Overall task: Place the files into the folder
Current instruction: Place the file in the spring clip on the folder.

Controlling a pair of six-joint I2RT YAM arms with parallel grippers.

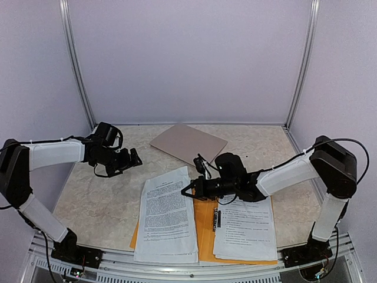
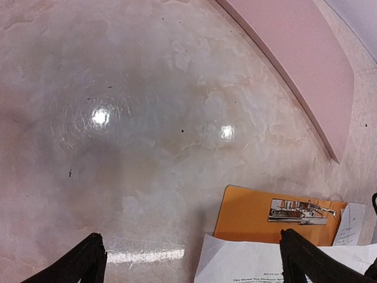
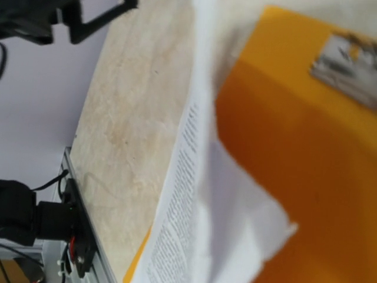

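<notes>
Top external: clipboard (image 1: 188, 143) lies behind folder (image 1: 205, 230); files (image 1: 166, 217) spread over folder

Surface and material findings, both wrist views and overhead.

I record the counter (image 2: 118, 118) as a polished beige stone-look top, glossy enough to throw back two lamp spots. The files (image 1: 168, 218) are thin white paper, matt, printed in black. The folder (image 2: 247, 215) is orange plastic, smooth with a soft sheen, and carries a bright, shiny metal clip (image 2: 297, 210). The clipboard (image 1: 188, 143) is a pinkish-beige board, smooth and matt. The fingers (image 2: 82, 265) of my left pincer (image 2: 189, 244) are matt black, plastic by the look.
</notes>
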